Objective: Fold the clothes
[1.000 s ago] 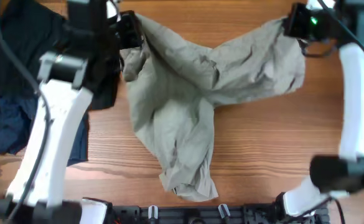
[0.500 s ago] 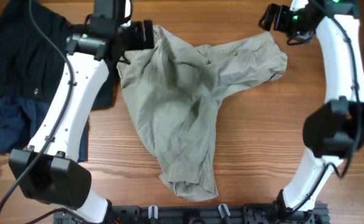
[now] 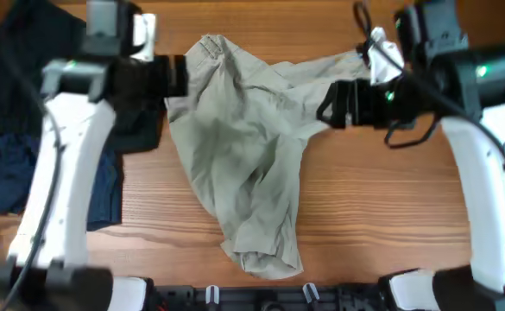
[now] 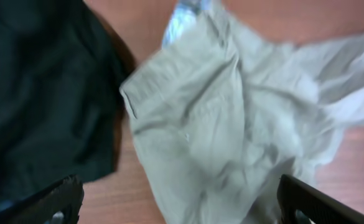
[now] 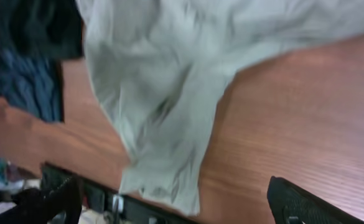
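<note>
The clothes (image 3: 243, 147) are one pale khaki-grey garment lying crumpled and loose on the wooden table, waistband end at the top left and a narrow end near the front edge. My left gripper (image 3: 181, 76) hovers at its upper left edge, open and empty. My right gripper (image 3: 325, 108) hovers over its right-hand part, also open and empty. In the left wrist view the clothes (image 4: 231, 124) fill the middle, with a pale glare on the wood at the top, and the gripper (image 4: 182, 208) stands wide. The right wrist view shows the clothes (image 5: 163, 81) below wide jaws (image 5: 178, 208).
A black garment (image 3: 36, 60) and a navy blue garment (image 3: 19, 173) lie at the table's left side, close to the khaki one. A black rail (image 3: 261, 298) runs along the front edge. Bare wood (image 3: 381, 199) shows on the right.
Both grippers opened and let go of the garment's upper corners. The cloth dropped and slackened on the table. The right gripper has moved left and down over it.
</note>
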